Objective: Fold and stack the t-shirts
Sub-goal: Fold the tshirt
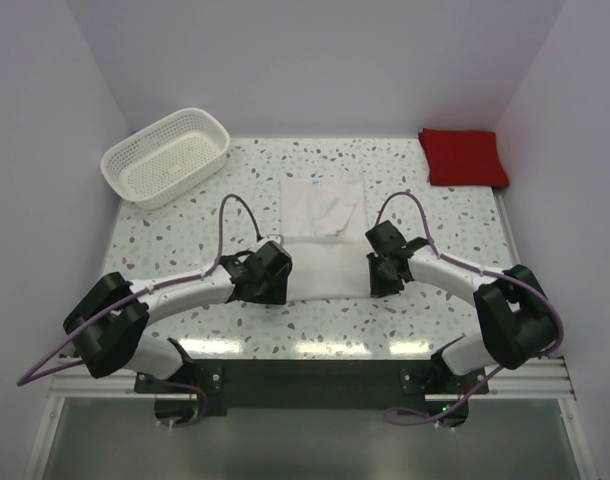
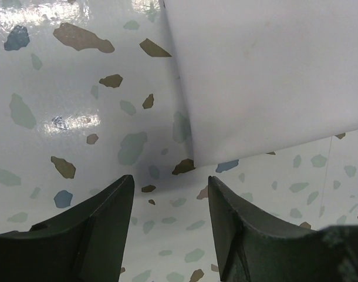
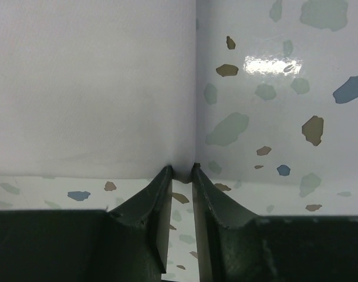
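Cloth sits in two places on the speckled terrazzo table: we see the white t-shirt spread as a folded rectangle in the middle, and the red t-shirt folded into a neat square at the far right corner, well apart from it. From above, we find the left gripper at the near left corner of the white t-shirt and the right gripper at its near right corner, both arms reaching in low from the sides. In the left wrist view, we see the left gripper with its dark fingers spread wide, bare table between them, and the corner of the white t-shirt lying just ahead of the gap and not touching either finger. In the right wrist view, the right gripper has its fingers drawn close, only a narrow slit left, with their tips right at the corner of the white t-shirt; we cannot tell whether any cloth is caught there. At the far left corner stands a white lattice basket.
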